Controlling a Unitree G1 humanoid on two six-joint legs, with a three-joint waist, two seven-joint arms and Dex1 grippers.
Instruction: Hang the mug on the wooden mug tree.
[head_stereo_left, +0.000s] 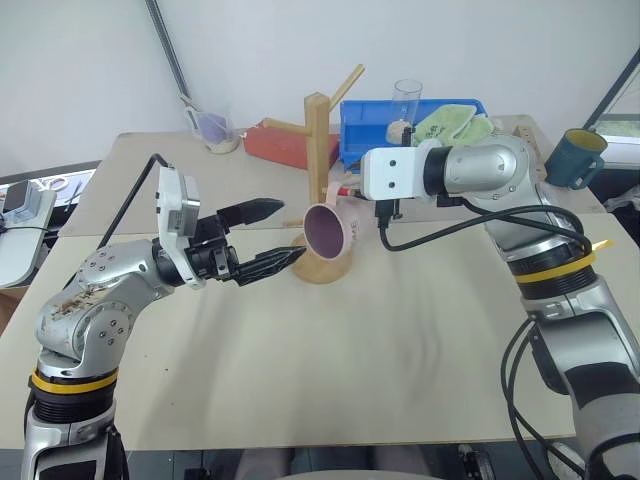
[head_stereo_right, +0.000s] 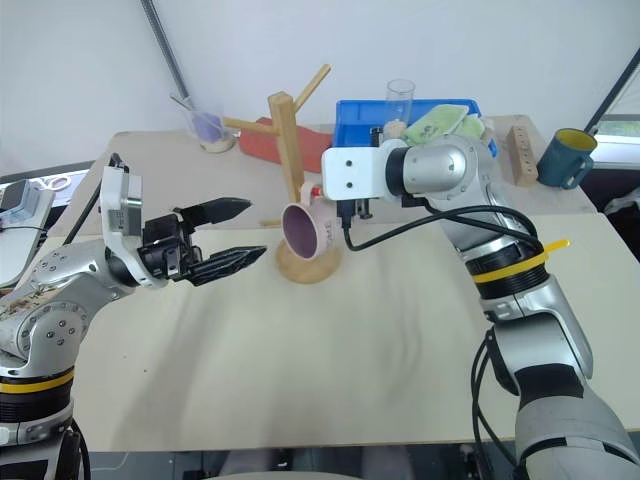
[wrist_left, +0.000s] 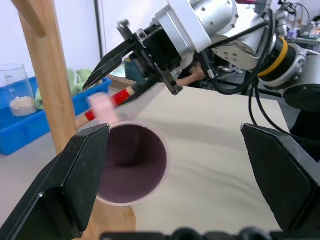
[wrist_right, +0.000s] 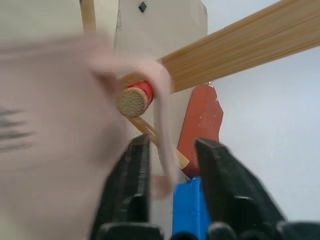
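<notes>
On the beige counter (head_stereo_left: 330, 350), the pale pink ceramic mug (head_stereo_left: 329, 228) hangs on the light wooden mug tree's (head_stereo_left: 318, 140) red-tipped peg — both grippers' fingers spread, left gripper (head_stereo_left: 275, 234), right gripper (wrist_left: 117, 75).

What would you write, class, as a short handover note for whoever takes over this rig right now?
Left claw: open, empty, beside the mug.
Right claw: open, nothing gripped, close behind the mug's handle.
Mug: pale pink, on its side, handle looped over the red-tipped peg of the wooden mug tree, about midway up the post.
Done: mug appears hung.
Left: pull both arms clear, check the mug hangs steady.
</notes>
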